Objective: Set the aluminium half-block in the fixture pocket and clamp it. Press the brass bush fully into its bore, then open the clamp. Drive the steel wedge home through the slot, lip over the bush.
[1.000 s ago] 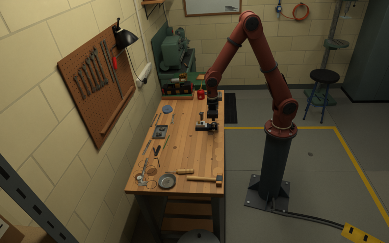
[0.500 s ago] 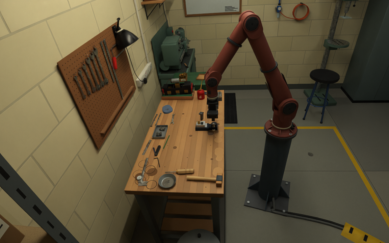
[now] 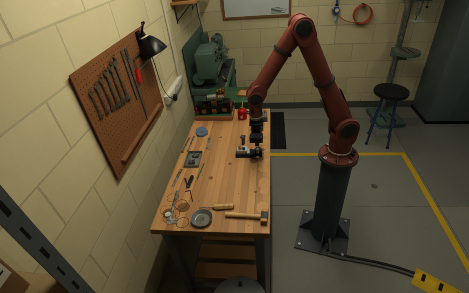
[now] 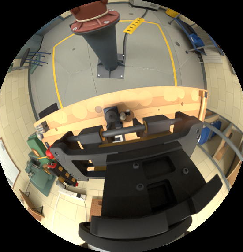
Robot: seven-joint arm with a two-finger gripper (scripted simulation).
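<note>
The dark fixture [image 3: 248, 151] sits near the bench's right edge with a pale block [image 3: 243, 148] on top of it, which looks like the aluminium half-block, and its round clamp knob [image 4: 110, 115] faces the bench edge. My gripper [image 3: 256, 145] hangs straight above the fixture's knob end, open and holding nothing. In the wrist camera the fingers [image 4: 123, 134] stand apart over the fixture, and a pale square face [image 4: 117, 138] shows between them. A small dark upright piece [image 3: 243, 139] stands just behind the fixture. I cannot make out the brass bush or the steel wedge.
The wooden workbench [image 3: 217, 175] carries a parts tray [image 3: 193, 159], a hammer [image 3: 247, 215], a metal dish [image 3: 201, 218], a screwdriver [image 3: 217, 207] and a red oil can [image 3: 242, 113]. A pegboard [image 3: 118, 102] hangs on the left wall.
</note>
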